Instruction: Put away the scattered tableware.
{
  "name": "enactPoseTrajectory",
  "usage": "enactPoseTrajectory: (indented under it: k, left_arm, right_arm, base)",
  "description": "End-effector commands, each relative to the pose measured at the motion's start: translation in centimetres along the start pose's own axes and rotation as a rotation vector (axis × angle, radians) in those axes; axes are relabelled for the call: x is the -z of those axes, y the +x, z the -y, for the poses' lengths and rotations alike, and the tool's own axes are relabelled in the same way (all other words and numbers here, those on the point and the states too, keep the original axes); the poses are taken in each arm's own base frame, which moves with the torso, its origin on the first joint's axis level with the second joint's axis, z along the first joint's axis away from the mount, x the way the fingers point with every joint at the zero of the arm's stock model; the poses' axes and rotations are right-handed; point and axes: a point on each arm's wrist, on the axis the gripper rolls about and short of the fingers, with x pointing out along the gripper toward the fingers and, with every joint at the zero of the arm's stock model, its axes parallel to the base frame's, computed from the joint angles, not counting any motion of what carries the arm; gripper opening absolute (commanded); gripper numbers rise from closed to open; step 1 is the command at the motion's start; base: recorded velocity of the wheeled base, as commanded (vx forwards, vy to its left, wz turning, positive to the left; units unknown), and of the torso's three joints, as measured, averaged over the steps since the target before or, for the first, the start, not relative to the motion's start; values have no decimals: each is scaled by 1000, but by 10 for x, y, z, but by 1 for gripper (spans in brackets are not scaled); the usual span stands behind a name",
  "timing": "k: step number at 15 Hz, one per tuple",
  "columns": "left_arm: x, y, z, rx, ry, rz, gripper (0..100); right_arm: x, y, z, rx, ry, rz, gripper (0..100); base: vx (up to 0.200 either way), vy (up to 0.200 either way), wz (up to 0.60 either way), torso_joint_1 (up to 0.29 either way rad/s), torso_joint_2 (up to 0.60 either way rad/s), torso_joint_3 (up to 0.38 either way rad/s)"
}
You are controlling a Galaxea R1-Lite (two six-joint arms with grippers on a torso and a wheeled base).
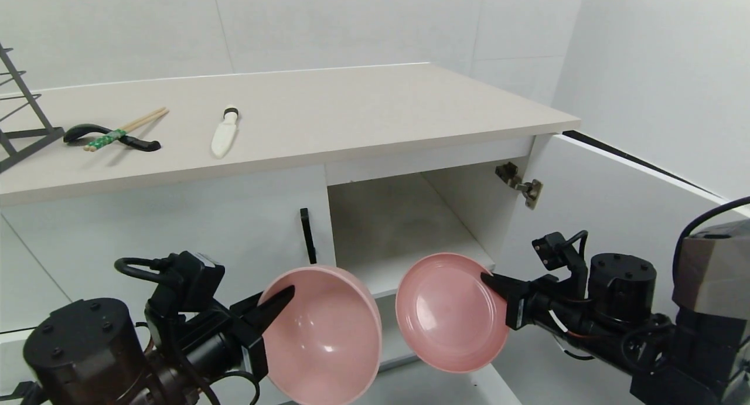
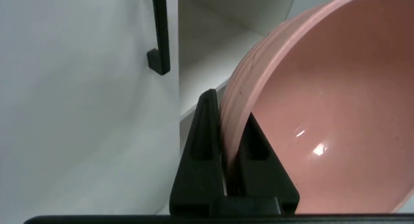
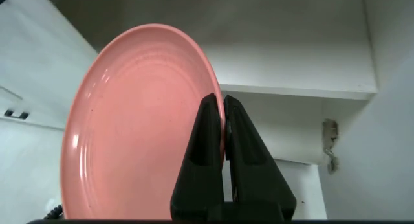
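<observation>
L pincer point(image 1: 286, 293) grips deep pink plastic bowl point(image 1: 328, 340) by rim; R pincer point(image 1: 487, 279) nips round pink plate point(image 1: 448, 314) at 3 o'clock edge. Likely light, stiff, slick.

R gripper point(image 3: 222, 105) clamps pink plate point(image 3: 136, 120) rim (plate on edge), open cabinet point(image 3: 291, 43) behind.

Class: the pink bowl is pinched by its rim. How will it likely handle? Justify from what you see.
Probably stiff: the pink bowl, gripped at one rim spot by the left gripper, shows no bending. Its glossy inside shows highlights, so it may slip or pivot between the fingers. Likely light, since an edge pinch carries it.
</observation>
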Motion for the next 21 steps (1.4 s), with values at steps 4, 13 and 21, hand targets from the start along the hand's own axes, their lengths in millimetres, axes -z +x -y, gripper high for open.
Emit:
enactPoseTrajectory:
  k: [4, 13, 21]
  left_arm:
    - [-1, -1, 0, 1, -1, 5, 0]
    - [1, -1, 7, 36, 3, -2, 0]
    - [2, -1, 15, 67, 11, -6, 0]
  right_arm:
    - [4, 4, -1, -8, -1, -15, 0]
    - [13, 16, 14, 30, -20, -36, 0]
    - [11, 42, 29, 50, -19, 13, 0]
  base:
    - [50, 100, 0, 0, 0, 1]
    - [44, 0, 0, 2, 0, 1]
    - [25, 0, 0, -1, 0, 0]
